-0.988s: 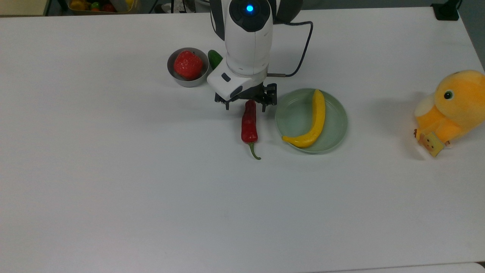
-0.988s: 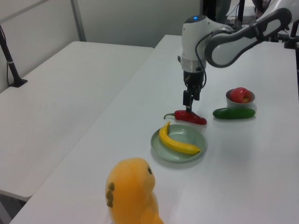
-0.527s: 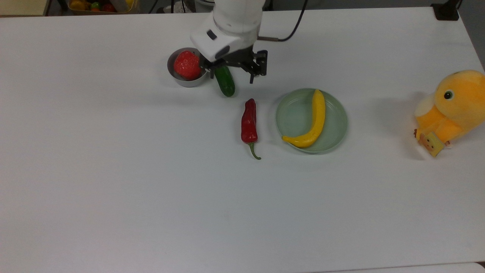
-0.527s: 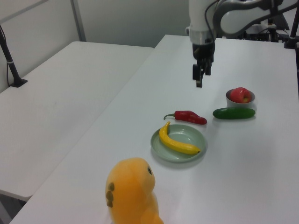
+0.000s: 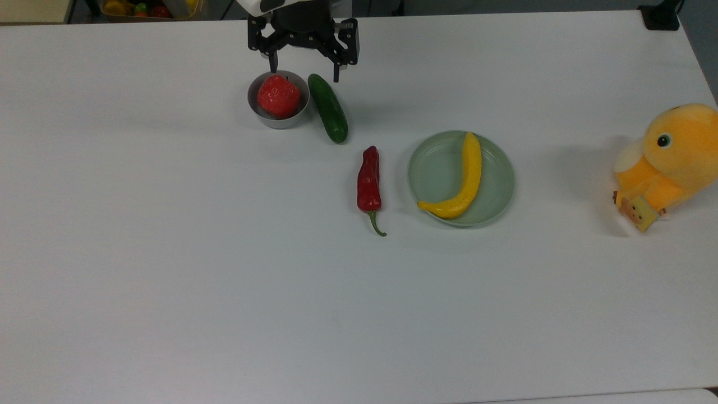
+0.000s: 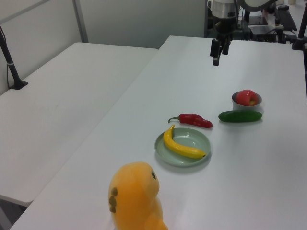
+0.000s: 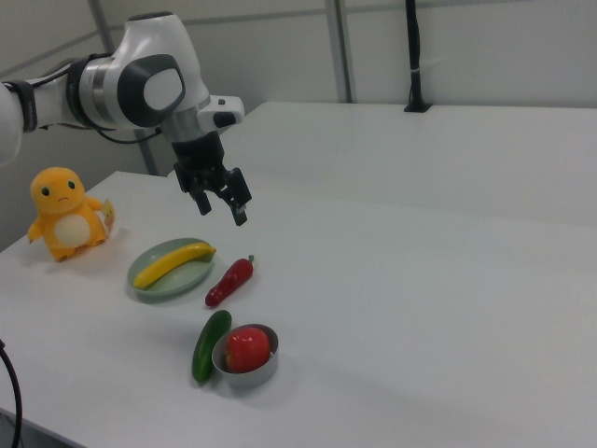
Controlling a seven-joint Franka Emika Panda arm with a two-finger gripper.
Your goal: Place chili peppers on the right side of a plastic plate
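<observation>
The dark-red chili (image 5: 369, 179) lies flat on the white table, stem toward the top view's bottom. It rests just off the top view's left of the pale-green plastic plate (image 5: 435, 174), a small gap apart. In the right view the chili (image 7: 229, 280) lies at the right view's right of the plate (image 7: 149, 285). My gripper (image 5: 305, 64) hangs open and empty high over the table's far edge, well away from the chili (image 6: 194, 120). The left view has the gripper (image 6: 217, 51) far above the plate (image 6: 189, 140). Nothing sits between its fingers.
A yellow banana (image 5: 465, 179) lies on the plate. A dark green cucumber (image 5: 329, 115) rests beside a gray metal bowl (image 5: 277, 124) holding a round red fruit (image 5: 277, 96). An orange plush toy (image 5: 667, 157) stands at the top view's right edge.
My gripper has lifted off the chili and drawn back toward the table's far edge. The chili stays where it lay beside the plate.
</observation>
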